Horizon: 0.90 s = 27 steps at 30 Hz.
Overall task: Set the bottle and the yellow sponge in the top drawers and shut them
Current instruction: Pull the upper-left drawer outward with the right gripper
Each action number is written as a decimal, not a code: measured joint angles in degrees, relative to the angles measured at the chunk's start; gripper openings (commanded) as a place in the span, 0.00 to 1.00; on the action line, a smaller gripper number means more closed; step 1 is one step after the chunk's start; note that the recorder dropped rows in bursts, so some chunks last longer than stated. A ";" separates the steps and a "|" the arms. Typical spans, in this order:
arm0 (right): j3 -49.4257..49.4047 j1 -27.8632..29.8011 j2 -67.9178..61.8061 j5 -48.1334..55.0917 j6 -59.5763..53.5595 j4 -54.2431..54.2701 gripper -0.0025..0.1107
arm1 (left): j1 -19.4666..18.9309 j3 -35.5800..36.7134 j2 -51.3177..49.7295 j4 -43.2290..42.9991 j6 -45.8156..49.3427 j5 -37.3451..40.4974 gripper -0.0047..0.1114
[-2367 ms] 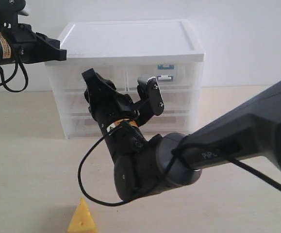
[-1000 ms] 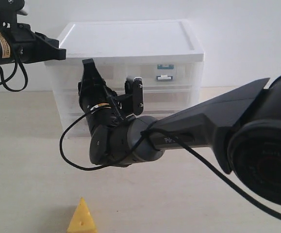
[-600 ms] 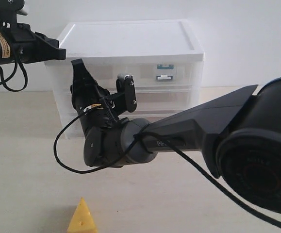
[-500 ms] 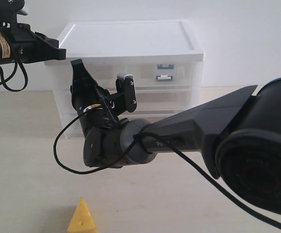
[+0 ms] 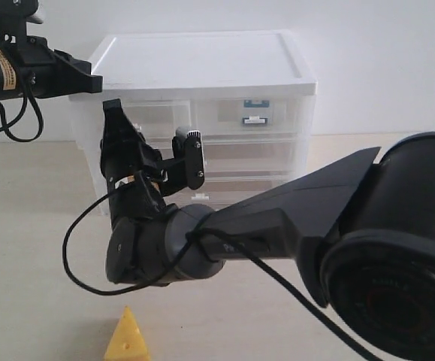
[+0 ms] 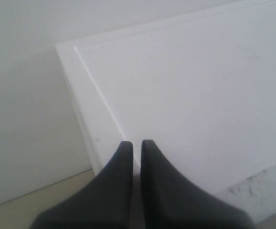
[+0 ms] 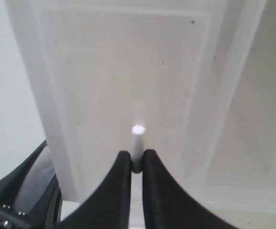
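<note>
The yellow sponge stands on the table near the front edge, apart from both arms. A teal-and-white shape, apparently the bottle, shows through the front of the right one of the top drawers. My right gripper is shut on a small white drawer handle on the cabinet's left half. In the exterior view its wrist hides that handle and its fingertips. My left gripper is shut on nothing and hovers over the cabinet top's corner.
The white-topped cabinet stands at the back against the wall, with a lower drawer's handle showing. The bulky right arm fills the foreground on the right. The left arm hangs at the upper left.
The right arm's wrist has swung left and slightly down across the cabinet front. The left arm and the sponge have not moved.
</note>
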State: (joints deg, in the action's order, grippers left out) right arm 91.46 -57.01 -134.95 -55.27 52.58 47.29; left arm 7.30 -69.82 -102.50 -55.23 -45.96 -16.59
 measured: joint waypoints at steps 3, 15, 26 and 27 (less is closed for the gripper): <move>-3.20 -1.87 0.62 -4.12 0.00 0.55 0.02 | 0.00 0.00 0.00 0.00 0.00 0.00 0.08; -18.09 -9.23 5.34 -14.00 4.67 1.25 0.02 | 0.00 0.00 0.00 0.00 0.00 0.00 0.08; -23.15 -10.88 6.43 -14.09 -1.45 -2.54 0.45 | 0.00 0.00 0.00 0.00 0.00 0.00 0.08; -25.69 -10.88 7.09 -14.09 -5.10 -4.63 0.45 | 0.00 0.00 0.00 0.00 0.00 0.00 0.08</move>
State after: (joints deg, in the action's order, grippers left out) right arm 65.77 -67.89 -127.86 -69.36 47.48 42.66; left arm 7.30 -69.82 -102.50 -55.23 -45.96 -16.59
